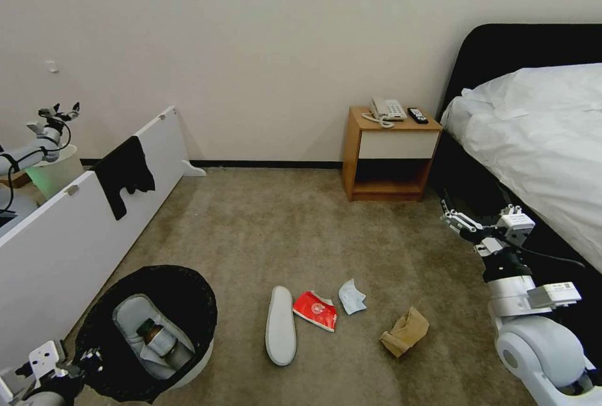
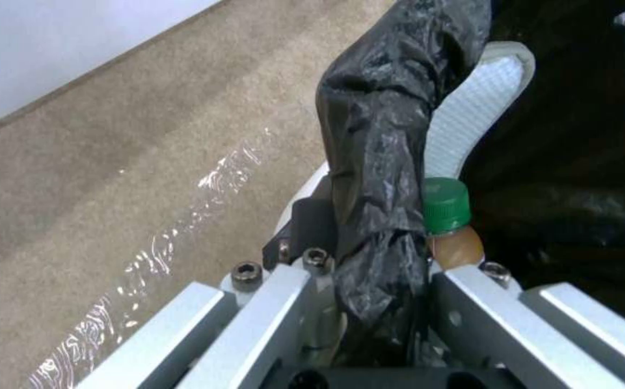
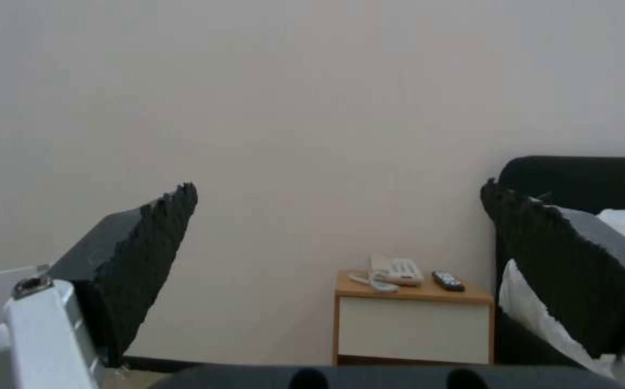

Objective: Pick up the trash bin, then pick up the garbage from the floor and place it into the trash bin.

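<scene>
Fingers of the left gripper are closing on the bag-covered rim of the trash bin, one finger pressing the outside of the black bag, the bin sitting at the robot's lower left on the floor; right gripper is hovering empty over the carpet beside the bed, its toothed pads standing wide apart

Inside the bin: one white slipper is lying against the liner; a bottle with a green cap and brownish contents is resting on it

On the floor, between bin and right arm:
- second white slipper, sole up, lying just beside the bin
- red packet, lying close beside the slipper
- pale-blue mask, lying just beyond the packet, whether touching it cannot be told
- brown paper bag, crumpled, lying apart from the mask, nearer the right arm

Surroundings: wooden nightstand is standing against the wall, carrying a telephone and a remote; white panel with a black cloth draped over it is running along the left
</scene>
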Controlling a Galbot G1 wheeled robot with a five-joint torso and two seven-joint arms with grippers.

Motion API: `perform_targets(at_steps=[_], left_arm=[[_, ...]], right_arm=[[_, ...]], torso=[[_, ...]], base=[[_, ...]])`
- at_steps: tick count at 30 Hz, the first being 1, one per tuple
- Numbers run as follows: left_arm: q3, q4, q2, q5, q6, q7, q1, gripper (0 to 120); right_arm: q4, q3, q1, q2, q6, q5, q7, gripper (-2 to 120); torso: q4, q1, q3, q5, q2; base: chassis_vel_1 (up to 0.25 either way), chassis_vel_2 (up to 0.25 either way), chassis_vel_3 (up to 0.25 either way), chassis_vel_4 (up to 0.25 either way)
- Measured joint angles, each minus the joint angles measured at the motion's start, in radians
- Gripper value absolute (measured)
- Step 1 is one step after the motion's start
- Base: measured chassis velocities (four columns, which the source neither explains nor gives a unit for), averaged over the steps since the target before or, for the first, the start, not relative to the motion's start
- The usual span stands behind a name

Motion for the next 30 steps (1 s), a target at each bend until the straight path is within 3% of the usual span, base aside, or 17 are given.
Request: perform_targets(at_steps=[9,16,17,18,20,21,23,27,30], left_arm=[[0.003,0.001,0.0,0.001,0.0,0.001,0.0,1],[0.003,0.003,0.002,0.001,0.0,0.002,-0.001,1],[0.002,0.004,0.003,0.001,0.0,0.003,-0.001,1],[0.002,0.004,0.003,0.001,0.0,0.003,-0.001,1],[-0.001,0.005,0.008,-0.001,0.0,0.005,-0.001,1],[-0.001,0.005,0.008,-0.001,0.0,0.005,-0.001,1],[-0.002,0.007,0.01,-0.003,0.0,0.008,-0.001,1],[-0.003,0.01,0.01,-0.003,0.0,0.009,-0.002,1],[-0.004,0.017,0.013,-0.003,0.0,0.011,-0.004,1]], right_arm=[[0.001,-0.001,0.003,-0.003,-0.013,0.011,0.009,100],[0.008,-0.001,0.03,-0.013,-0.102,0.055,0.101,100],[0.02,0.002,0.031,-0.022,-0.166,0.124,0.156,100],[0.02,0.002,0.031,-0.022,-0.166,0.124,0.156,100],[0.04,0.005,0.033,-0.032,-0.301,0.274,0.269,100],[0.04,0.005,0.033,-0.032,-0.301,0.274,0.269,100],[0.041,0.002,0.038,-0.033,-0.431,0.415,0.378,100],[0.044,0.002,0.031,-0.033,-0.517,0.515,0.466,100],[0.05,0.007,0.007,-0.037,-0.625,0.666,0.598,100]], torso=[[0.0,0.0,0.0,0.0,0.0],[0.0002,0.0,0.0,0.0,0.0],[0.0001,0.0,0.0,0.0,0.0],[0.0001,0.0,0.0,0.0,0.0],[-0.0001,0.0,0.0,0.0,0.0],[-0.0001,0.0,0.0,0.0,0.0],[0.0001,0.0,0.0,0.0,0.0],[0.0002,0.0,0.0,0.0,0.0],[-0.0001,0.0,0.0,0.0,0.0]], base=[[0.0,0.0,0.0,0.0],[0.0,0.0,0.0,0.0],[0.0,0.0,0.0,0.0],[0.0,0.0,0.0,0.0],[0.0,0.0,0.0,0.0],[0.0,0.0,0.0,0.0],[0.0,0.0,0.0,0.0],[0.0,0.0,0.0,0.0],[0.0,0.0,0.0,0.0]])
